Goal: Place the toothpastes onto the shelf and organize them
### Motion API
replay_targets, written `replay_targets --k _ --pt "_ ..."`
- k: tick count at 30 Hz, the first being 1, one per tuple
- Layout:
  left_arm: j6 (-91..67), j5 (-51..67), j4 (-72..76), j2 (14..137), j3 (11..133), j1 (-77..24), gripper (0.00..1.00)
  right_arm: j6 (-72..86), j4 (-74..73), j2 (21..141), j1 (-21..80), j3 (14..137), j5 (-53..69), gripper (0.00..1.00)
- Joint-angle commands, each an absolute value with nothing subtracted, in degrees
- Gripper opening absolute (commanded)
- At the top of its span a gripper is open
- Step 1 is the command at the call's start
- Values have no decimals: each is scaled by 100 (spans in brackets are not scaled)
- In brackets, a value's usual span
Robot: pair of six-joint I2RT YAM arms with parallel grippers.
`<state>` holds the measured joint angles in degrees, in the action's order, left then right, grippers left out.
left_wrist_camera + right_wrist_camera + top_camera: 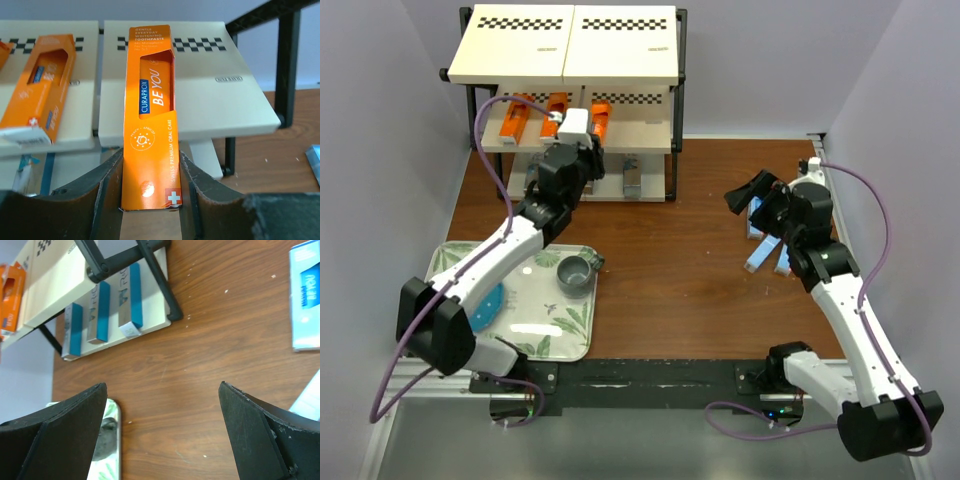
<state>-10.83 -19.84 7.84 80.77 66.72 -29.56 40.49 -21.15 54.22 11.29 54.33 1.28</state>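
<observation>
My left gripper (150,202) is shut on the near end of an orange toothpaste box (150,120), which reaches over the middle board of the shelf (220,100). In the top view the gripper (590,138) is at the shelf front (570,60), the held box (601,117) to the right of two other orange boxes (513,120). One of these shows in the left wrist view (42,95). Silver-grey boxes (102,310) with teal sides lie on the bottom board. My right gripper (162,395) is open and empty over the table, and light blue boxes (760,252) lie beside it (740,195).
A leaf-patterned tray (460,262) at the front left holds a grey cup (576,275) and a blue plate (488,305). The tray's edge shows in the right wrist view (114,440). Grey walls close in both sides. A light blue box (306,300) lies at the right.
</observation>
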Motion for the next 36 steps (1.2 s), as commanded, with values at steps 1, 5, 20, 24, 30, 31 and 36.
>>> replay_targets --k 1,5,20,24,30,31,36 --pt "-861 -1986 1081 8603 7565 -2751 12 3613 -2311 5186 1222 5695 -211 98" --pt "-818 -2022 1151 9087 7927 -2646 14 3498 -2329 5107 1309 5704 -325 98" --pt "-378 -2048 1239 10186 8728 -2408 20 3182 -2408 4896 1520 5599 -642 98" --pt "-290 -2109 1265 10178 8587 -2391 23 3164 -2417 4913 1512 5590 -624 99" --pt "-167 -2066 1292 10274 8560 -2373 27 3190 -2452 4975 1512 5581 -519 98" --pt "-167 -2065 1292 10301 8552 -2373 28 3190 -2461 4992 1512 5572 -510 98" --pt "-211 -2092 1213 10319 8622 -2373 37 3208 -2461 5027 1520 5599 -484 98"
